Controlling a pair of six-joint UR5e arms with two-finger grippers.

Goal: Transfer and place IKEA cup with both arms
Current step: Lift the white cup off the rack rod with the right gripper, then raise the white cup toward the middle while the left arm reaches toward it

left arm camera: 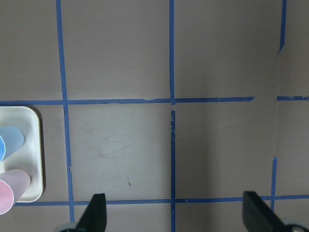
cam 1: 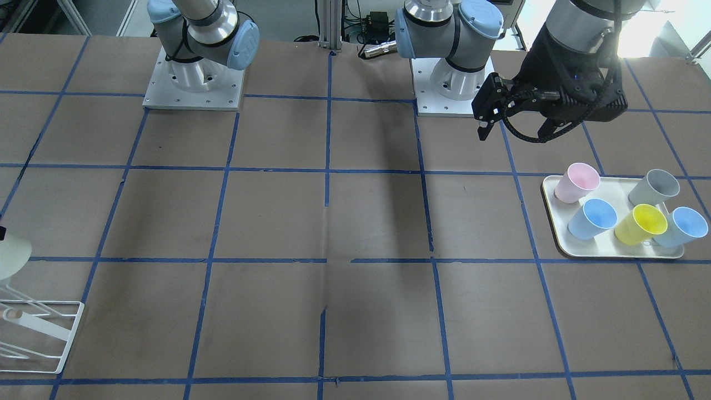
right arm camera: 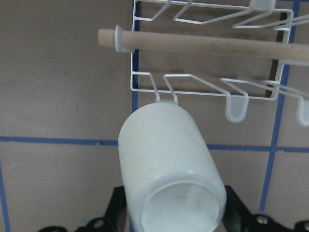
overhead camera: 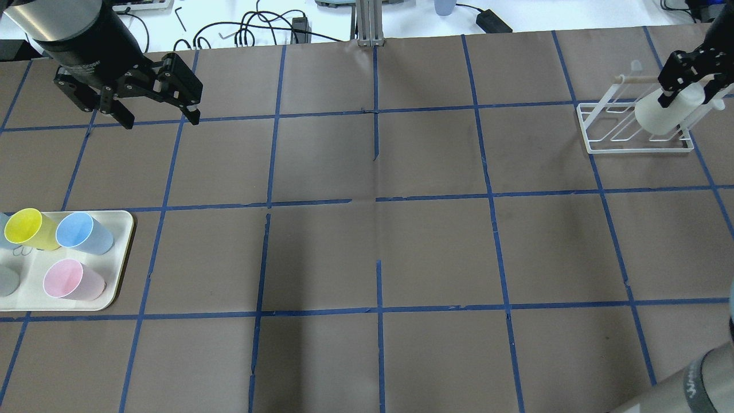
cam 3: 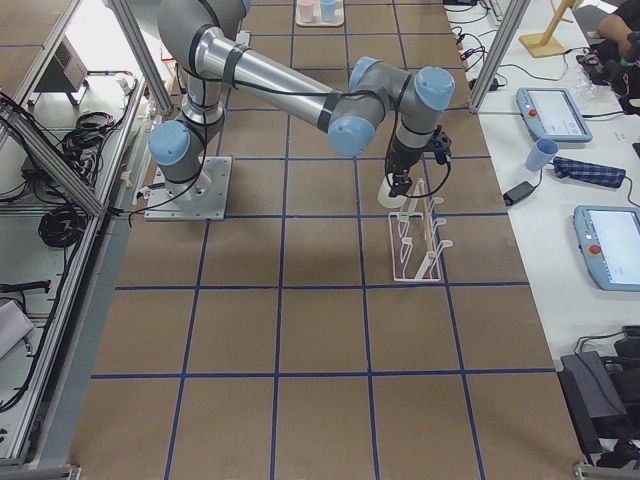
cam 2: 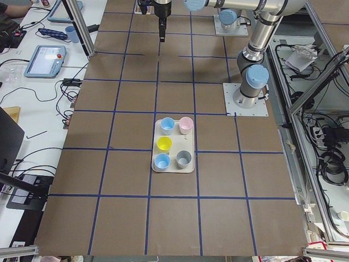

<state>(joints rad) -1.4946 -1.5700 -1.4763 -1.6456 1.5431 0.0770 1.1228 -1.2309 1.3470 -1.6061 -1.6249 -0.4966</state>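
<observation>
The off-white IKEA cup point(overhead camera: 662, 117) is held tilted, base towards the wrist, in my right gripper point(overhead camera: 686, 93), which is shut on it. It hangs at the white wire rack point(overhead camera: 608, 137), its mouth near a rack prong point(right arm camera: 164, 92). In the right wrist view the cup point(right arm camera: 166, 159) fills the middle, with black fingers point(right arm camera: 118, 208) on both sides of its base. Its edge shows at the far left of the front view point(cam 1: 11, 256). My left gripper point(overhead camera: 160, 121) is open and empty above the table, far from the cup, near the tray; it also shows in the front view point(cam 1: 514, 133).
A cream tray point(overhead camera: 123, 229) at my left holds a yellow cup point(overhead camera: 26, 228), blue cups point(overhead camera: 83, 232), a pink cup point(overhead camera: 69, 280) and a grey cup point(cam 1: 655, 188). The rack has a wooden rod point(right arm camera: 203, 43) across its top. Blue tape lines grid the brown table.
</observation>
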